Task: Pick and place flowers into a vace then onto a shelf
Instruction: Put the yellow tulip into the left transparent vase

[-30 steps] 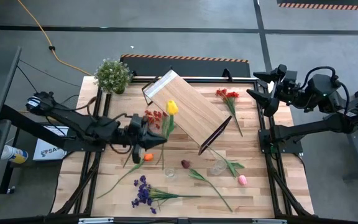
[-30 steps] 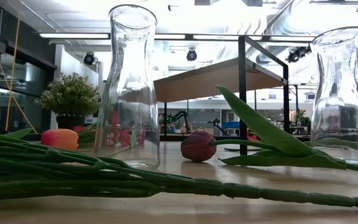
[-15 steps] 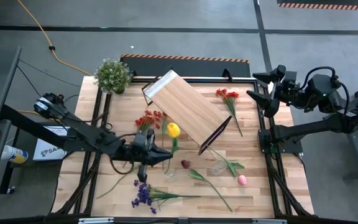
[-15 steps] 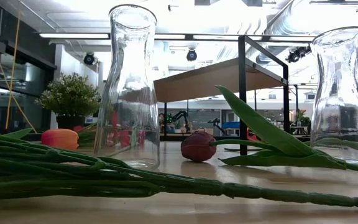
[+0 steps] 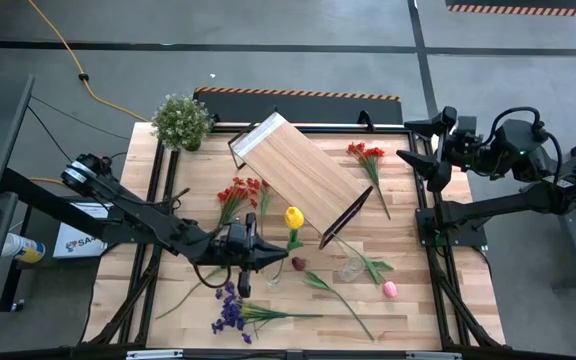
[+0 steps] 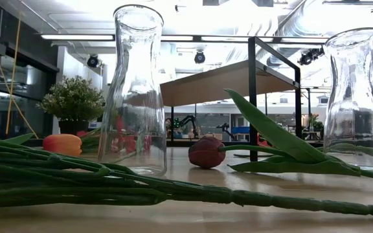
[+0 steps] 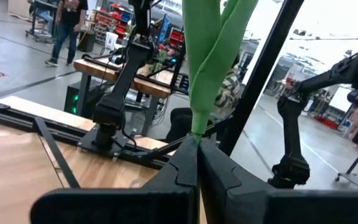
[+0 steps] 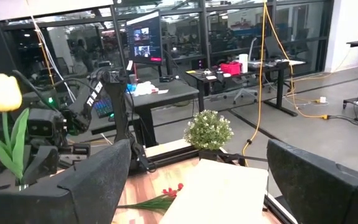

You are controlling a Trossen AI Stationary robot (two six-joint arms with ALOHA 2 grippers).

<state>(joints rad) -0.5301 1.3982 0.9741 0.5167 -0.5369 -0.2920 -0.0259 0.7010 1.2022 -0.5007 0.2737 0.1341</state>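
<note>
Just over the near vase (image 5: 272, 277), the left gripper (image 5: 260, 252) was clamped on the stem of a yellow tulip (image 5: 293, 217), the bloom standing off beyond its fingertips toward the shelf (image 5: 298, 175). From the left wrist view the green stem (image 7: 205, 62) rose straight up out of the closed jaws. It looked to me like the stem was being lined up with the neck of that vase, not yet inside it.

Off at the far edge of the bench (image 5: 428, 290) the right gripper (image 5: 420, 143) hung with its fingers spread wide, holding nothing, pointed back toward the shelf and the small potted plant (image 5: 181, 121).

As for progress, very little seemed done. Both vases, the one below the left gripper and the second vase (image 5: 349, 269) farther along toward the right arm, looked empty in the low view (image 6: 133, 90). Nothing stood on the shelf. Most flowers lay flat on the bench: the red spray (image 5: 238, 192) behind the left gripper, the purple spray (image 5: 231, 310) on its near side, a maroon tulip (image 5: 299, 264) just ahead of it, a pink tulip (image 5: 390, 289) past the second vase, and more red blossoms (image 5: 366, 152) close to the right gripper. So I judged the filling had barely begun, and the move to the shelf was all still to come.
</note>
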